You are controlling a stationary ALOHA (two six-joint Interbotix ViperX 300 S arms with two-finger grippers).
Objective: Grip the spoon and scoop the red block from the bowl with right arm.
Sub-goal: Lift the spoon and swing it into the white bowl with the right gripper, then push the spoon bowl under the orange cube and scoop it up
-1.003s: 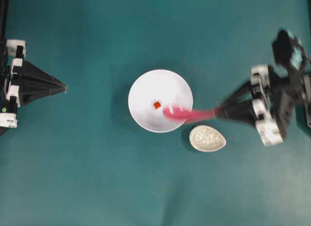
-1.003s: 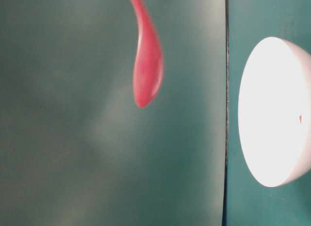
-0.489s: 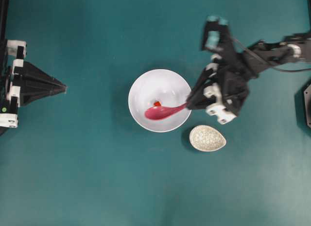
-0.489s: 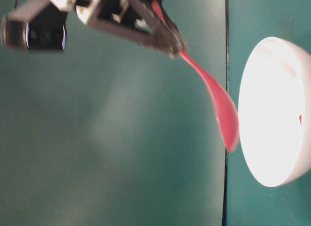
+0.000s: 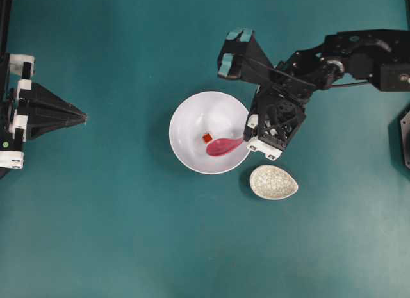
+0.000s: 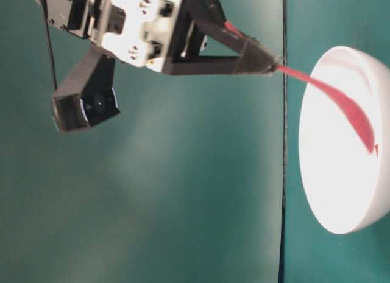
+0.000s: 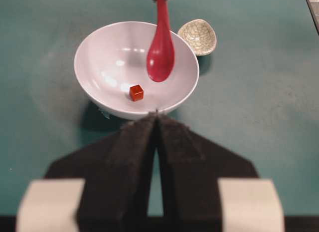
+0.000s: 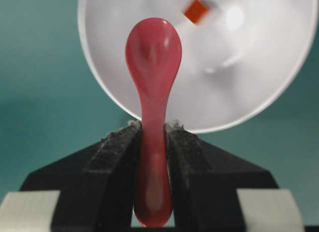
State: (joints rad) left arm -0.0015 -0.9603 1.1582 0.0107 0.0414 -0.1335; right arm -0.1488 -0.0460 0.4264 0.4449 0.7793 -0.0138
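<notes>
Right claw [image 5: 248, 136] is clamped on the spoon [image 5: 223, 146], jaws pinching the handle from both sides, and the wrist view shows the handle's end poking back between them. From overhead the claw sits at the bowl's [image 5: 186, 112] three o'clock rim, pointing toward nine o'clock. The table-level view shows it tilted nose-down, the spoon angling from the claw tip into the bowl.

The spoon's scoop is inside the bowl, just at four o'clock of the red block [image 5: 207, 138]. Whether they touch, I cannot tell. In the right wrist view the block [image 8: 196, 10] lies beyond the scoop [image 8: 153, 47] at about one o'clock.

Behind the claw, the right arm [image 5: 333, 57] stretches in from the three o'clock edge of the overhead view, bent down at the wrist, with the teal-padded camera housing [image 5: 234, 49] sticking out toward eleven o'clock.

At five o'clock of the bowl, near it but apart, sits the speckled grey dish [image 5: 273, 182] on the teal worktop [image 5: 128, 234].

Over at nine o'clock, well apart from it all, the left claw [image 5: 83, 116] hangs pressed together, holding nothing, its tip aimed at the bowl.
</notes>
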